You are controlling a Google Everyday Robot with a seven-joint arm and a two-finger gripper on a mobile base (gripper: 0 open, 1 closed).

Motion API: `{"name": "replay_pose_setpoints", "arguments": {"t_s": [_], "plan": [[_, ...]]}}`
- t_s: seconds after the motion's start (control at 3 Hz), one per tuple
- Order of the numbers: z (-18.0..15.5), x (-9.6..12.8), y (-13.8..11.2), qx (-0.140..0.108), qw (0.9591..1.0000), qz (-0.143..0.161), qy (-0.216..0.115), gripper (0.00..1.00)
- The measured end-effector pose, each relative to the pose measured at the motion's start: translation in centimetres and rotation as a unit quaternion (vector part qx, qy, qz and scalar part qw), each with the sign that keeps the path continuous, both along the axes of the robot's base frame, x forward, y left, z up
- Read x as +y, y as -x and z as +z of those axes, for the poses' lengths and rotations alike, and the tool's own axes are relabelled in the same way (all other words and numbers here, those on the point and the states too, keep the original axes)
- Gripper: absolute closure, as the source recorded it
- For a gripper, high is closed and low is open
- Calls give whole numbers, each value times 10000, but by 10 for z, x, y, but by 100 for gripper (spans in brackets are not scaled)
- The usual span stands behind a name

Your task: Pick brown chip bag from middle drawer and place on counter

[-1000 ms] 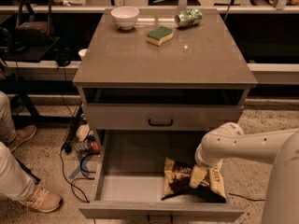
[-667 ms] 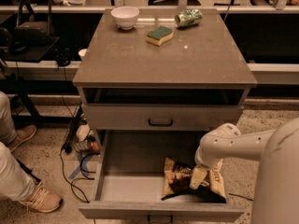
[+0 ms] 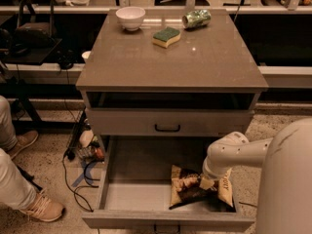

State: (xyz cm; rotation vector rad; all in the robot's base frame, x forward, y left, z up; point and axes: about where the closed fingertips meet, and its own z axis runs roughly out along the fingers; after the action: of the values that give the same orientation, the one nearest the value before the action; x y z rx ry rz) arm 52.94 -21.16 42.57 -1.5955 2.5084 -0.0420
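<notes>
The brown chip bag [image 3: 186, 189] lies crumpled on the pale floor of the open middle drawer [image 3: 131, 195], at its right front. My gripper [image 3: 208, 181] reaches down into the drawer from the right on a white arm [image 3: 239, 152] and sits right on top of the bag's right half. The bag still rests on the drawer floor. The counter [image 3: 170, 65] is the flat grey-brown top of the cabinet above the drawers.
A white bowl [image 3: 130, 17], a green-topped yellow sponge [image 3: 166, 36] and a green can [image 3: 196, 19] stand at the counter's back. A shut drawer front with a black handle [image 3: 167, 127] is above the open drawer. A person's legs [image 3: 19, 189] and cables [image 3: 78, 172] are on the left.
The arm's near body has swung further into view at the right front. The gripper stays at the chip bag, and the bag has not visibly moved.
</notes>
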Motion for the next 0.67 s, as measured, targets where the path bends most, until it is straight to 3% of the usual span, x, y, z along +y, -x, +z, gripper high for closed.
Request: {"name": "replay_pose_setpoints", "arguments": {"t_s": [0.33, 0.67], "plan": [[21, 3, 6, -246, 9993, 121, -265, 76], [79, -10, 9, -845, 9944, 202, -605, 98]]}}
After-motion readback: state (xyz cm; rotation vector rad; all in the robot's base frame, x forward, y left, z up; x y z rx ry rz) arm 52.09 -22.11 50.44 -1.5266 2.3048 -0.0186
